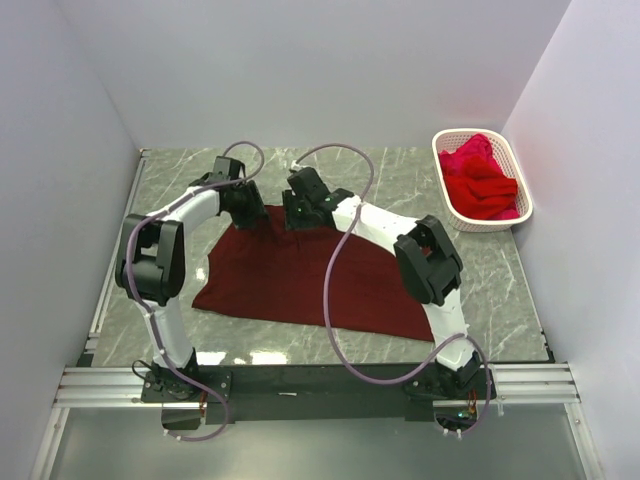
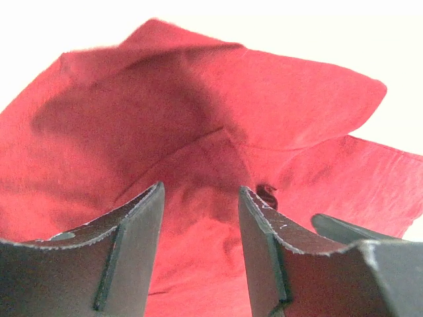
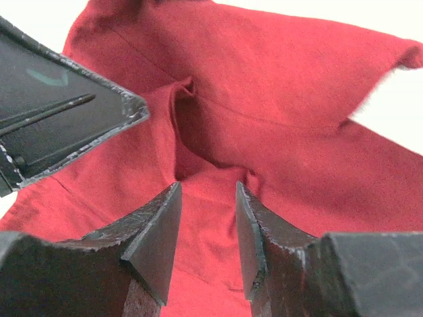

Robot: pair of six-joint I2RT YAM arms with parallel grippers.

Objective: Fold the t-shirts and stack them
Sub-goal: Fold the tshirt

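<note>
The dark maroon t-shirt lies spread on the marble surface, between the two arm bases and the far wall, with its hem toward the bases. The remaining crimson t-shirts sit bunched in the white slotted basket at the far right corner. Both arms reach to the far edge of the spread shirt. The left gripper and right gripper stand close together there, over the collar and shoulder region. In each wrist view the fingers stand parted, with rumpled cloth visible through the gap and nothing pinched between them. Neither gripper holds the shirt. The step in hand appears to be the first fold of this shirt, at the stage of taking or resetting a hold on the far edge. The next move calls for each gripper to close on a single layer near a shoulder. Both should then lift and carry that edge evenly toward the hem.
</note>
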